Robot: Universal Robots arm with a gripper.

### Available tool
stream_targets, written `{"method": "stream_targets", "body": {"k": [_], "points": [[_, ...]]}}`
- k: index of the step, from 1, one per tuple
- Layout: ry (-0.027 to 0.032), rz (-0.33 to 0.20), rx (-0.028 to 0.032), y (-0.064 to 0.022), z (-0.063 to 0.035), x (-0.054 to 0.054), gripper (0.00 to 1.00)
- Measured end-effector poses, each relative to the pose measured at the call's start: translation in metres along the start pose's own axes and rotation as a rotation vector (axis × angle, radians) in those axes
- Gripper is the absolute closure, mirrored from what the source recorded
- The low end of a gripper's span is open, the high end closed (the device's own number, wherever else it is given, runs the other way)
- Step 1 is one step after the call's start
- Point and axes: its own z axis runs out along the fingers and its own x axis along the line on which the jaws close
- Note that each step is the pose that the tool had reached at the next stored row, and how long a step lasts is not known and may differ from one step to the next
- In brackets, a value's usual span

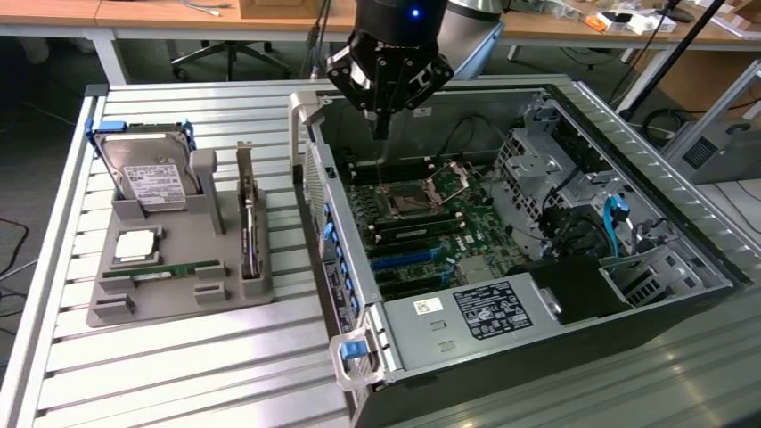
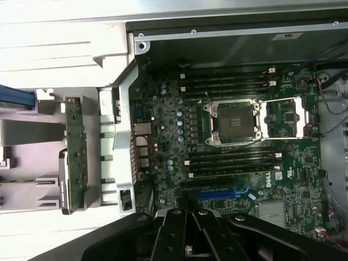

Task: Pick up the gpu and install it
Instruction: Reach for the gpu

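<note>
Exterior view: your gripper (image 1: 380,132) hangs over the uncovered computer case (image 1: 642,134), fingers pinched together, empty; the gpu (image 1: 248,223) stands on edge in the grey holder (image 1: 178,299), exterior view's left, well apart | Wrist view: gripper (image 2: 187,239) above the motherboard (image 2: 234,163), gripping nothing; gpu (image 2: 75,152) sits outside the case.

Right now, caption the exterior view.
Shut black gripper hovers over open computer case; dark green gpu card stands in grey holder.
</note>
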Motion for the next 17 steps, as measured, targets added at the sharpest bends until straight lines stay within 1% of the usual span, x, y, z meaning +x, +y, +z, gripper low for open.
{"method": "stream_targets", "body": {"k": [17], "points": [[0.0, 0.0, -0.0001, -0.0003, -0.0001, 0.0042, 0.89]]}}
